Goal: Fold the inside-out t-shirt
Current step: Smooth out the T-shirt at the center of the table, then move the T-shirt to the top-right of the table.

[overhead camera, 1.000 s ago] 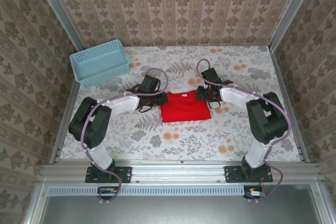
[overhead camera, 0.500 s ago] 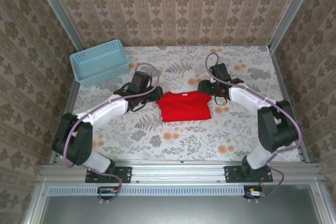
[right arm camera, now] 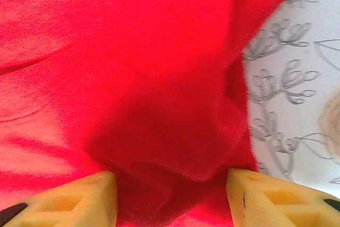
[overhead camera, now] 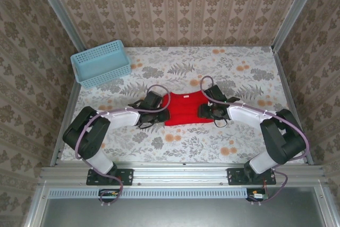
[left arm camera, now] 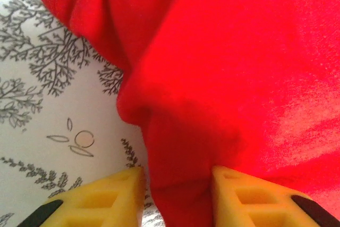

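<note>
With the left gripper (left arm camera: 178,179) open astride a pucker of cloth and the right gripper (right arm camera: 171,182) set astride a thicker bunch, its clamping not discernible, the inside-out t-shirt (overhead camera: 186,109), laid at the middle of the table (overhead camera: 239,144), is best lifted evenly and kept taut; two grippers, one t-shirt and one blue basket (overhead camera: 101,63) are counted.

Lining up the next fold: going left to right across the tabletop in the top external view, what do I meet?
blue basket → left gripper at the shirt's left edge → red t-shirt → right gripper at the shirt's right edge
</note>
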Robot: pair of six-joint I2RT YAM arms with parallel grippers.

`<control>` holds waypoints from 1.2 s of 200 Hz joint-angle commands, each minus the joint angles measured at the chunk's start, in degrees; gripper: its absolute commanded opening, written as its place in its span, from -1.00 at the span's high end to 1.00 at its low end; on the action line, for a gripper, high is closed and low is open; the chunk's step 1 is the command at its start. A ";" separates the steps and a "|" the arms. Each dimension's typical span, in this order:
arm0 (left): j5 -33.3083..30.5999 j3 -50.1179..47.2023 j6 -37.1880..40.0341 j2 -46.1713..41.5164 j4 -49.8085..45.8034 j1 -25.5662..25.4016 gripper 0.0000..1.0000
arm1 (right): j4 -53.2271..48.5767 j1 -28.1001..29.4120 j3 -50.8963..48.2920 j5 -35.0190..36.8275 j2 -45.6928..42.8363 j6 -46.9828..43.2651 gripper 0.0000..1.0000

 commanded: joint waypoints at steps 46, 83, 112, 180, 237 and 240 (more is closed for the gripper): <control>-6.40 -1.02 6.42 -22.45 -11.98 5.94 -0.38 | -9.76 9.55 8.51 11.64 -2.86 -0.67 -0.45; -7.04 -5.61 7.83 -33.15 -14.04 12.81 -0.52 | -16.11 14.69 17.11 12.41 10.24 4.93 -0.59; -8.04 -8.13 9.41 -41.60 -14.99 16.84 -0.75 | -17.57 13.27 21.56 12.76 18.18 4.27 -0.64; -8.44 -10.03 11.86 -47.52 -18.04 20.41 -0.84 | -26.53 -9.48 38.34 14.29 30.56 -18.34 -0.55; -8.41 -11.72 11.23 -51.46 -17.78 23.32 -0.86 | -28.08 -21.16 50.20 18.40 37.95 -29.69 -0.53; -8.45 -11.67 11.39 -51.53 -17.97 23.33 -0.86 | -27.87 -21.84 50.47 18.50 38.15 -30.13 -0.53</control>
